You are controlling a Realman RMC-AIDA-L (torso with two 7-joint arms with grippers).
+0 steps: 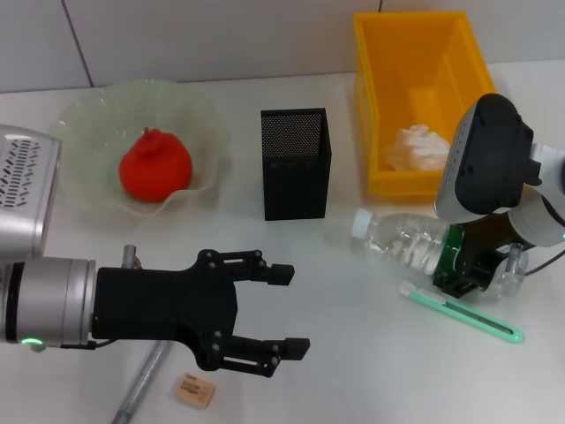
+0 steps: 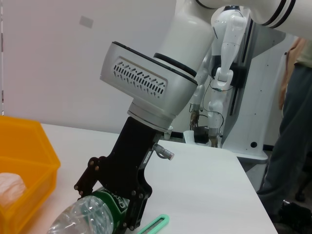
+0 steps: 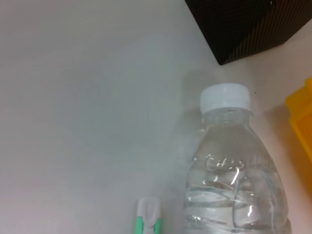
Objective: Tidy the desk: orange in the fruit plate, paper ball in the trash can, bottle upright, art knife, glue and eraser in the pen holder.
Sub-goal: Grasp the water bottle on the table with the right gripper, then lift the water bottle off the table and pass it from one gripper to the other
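The bottle lies on its side on the table, white cap toward the pen holder. My right gripper is shut on the bottle at its green label; the left wrist view shows its fingers on both sides of the bottle. The green art knife lies just in front of the bottle. The orange sits in the fruit plate. The paper ball lies in the trash can. My left gripper is open and empty above the table, near the eraser.
A grey stick-shaped object lies under my left arm, next to the eraser. The right wrist view shows the bottle cap, the knife's tip, a corner of the pen holder and the bin's edge.
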